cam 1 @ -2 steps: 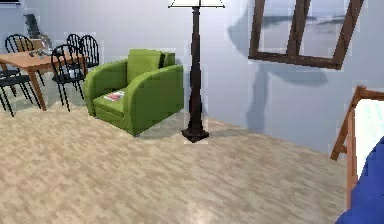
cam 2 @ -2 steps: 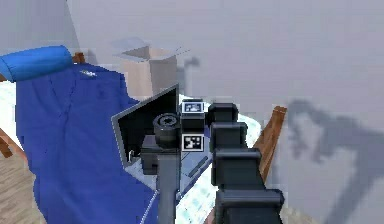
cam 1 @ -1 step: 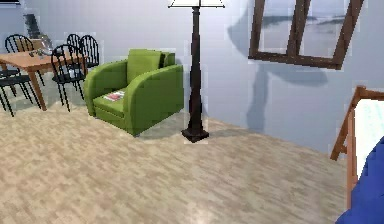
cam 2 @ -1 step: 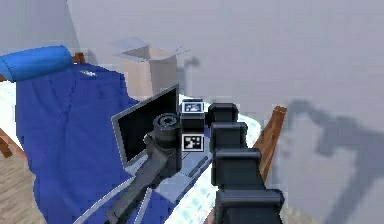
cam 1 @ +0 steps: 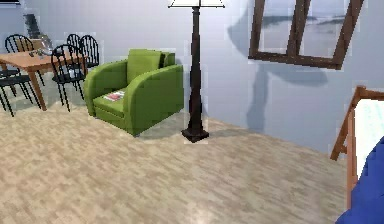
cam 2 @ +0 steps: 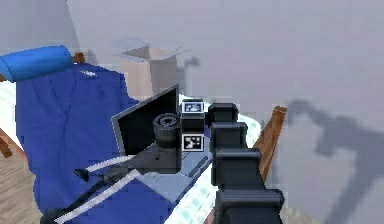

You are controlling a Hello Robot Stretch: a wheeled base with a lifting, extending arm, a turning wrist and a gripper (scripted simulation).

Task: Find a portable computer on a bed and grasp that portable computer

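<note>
An open dark portable computer (cam 2: 142, 122) lies on a bed (cam 2: 65, 115) covered by a blue blanket, its screen upright and its grey base toward the picture's bottom. My arm (cam 2: 235, 170) rises from the bottom edge, with two white marker squares at its end. The gripper (cam 2: 110, 168) reaches left of them, its dark body in front of the screen and its thin fingers low over the computer's base and the blanket. I cannot tell whether it holds anything. The bed's wooden corner (cam 1: 362, 140) also stands at the forward view's right edge.
A blue pillow (cam 2: 40, 62) lies at the bed's head, and an open cardboard box (cam 2: 148, 62) stands beyond the bed. Ahead are a green armchair (cam 1: 135, 90), a dark floor lamp (cam 1: 195, 75), a window (cam 1: 300, 30) and a wooden table (cam 1: 30, 62) with black chairs.
</note>
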